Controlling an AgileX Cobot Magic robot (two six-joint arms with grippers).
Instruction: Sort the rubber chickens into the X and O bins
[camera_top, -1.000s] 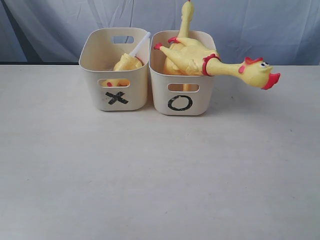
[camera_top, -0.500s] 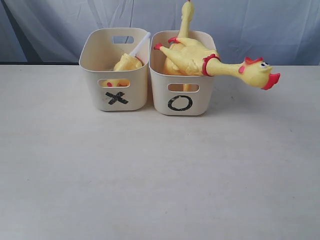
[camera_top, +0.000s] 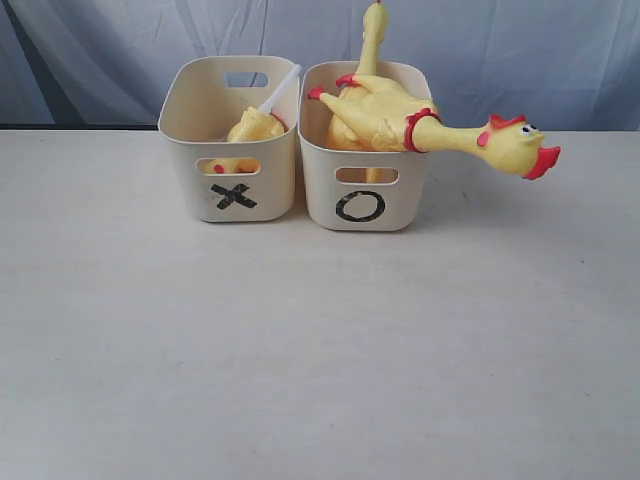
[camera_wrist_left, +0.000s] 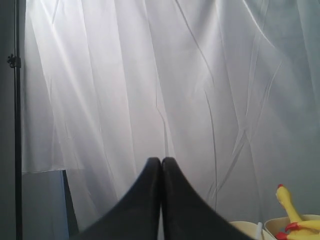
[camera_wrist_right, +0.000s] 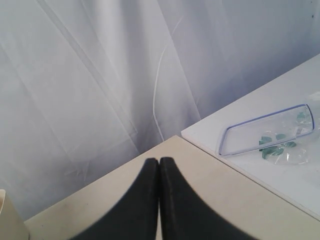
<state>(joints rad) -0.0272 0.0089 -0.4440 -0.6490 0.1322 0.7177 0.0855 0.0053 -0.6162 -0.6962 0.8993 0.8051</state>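
Two cream bins stand side by side at the back of the table. The X bin (camera_top: 190, 150) holds yellow chicken pieces (camera_top: 255, 128) with a white tube (camera_top: 280, 87) sticking up. In the O bin (camera_top: 320, 170) lie whole rubber chickens; one (camera_top: 440, 135) hangs its head and neck over the right rim, another's neck (camera_top: 373, 35) points up behind. Neither gripper shows in the exterior view. My left gripper (camera_wrist_left: 161, 161) is shut and empty, facing the curtain, with a chicken (camera_wrist_left: 287, 205) low in its view. My right gripper (camera_wrist_right: 159, 162) is shut and empty above the table's corner.
A white curtain (camera_top: 500, 50) hangs behind the table (camera_top: 320, 350). In the right wrist view a second white surface (camera_wrist_right: 300, 185) adjoins the table's corner, bearing a clear plastic tray (camera_wrist_right: 270, 130) with green bits.
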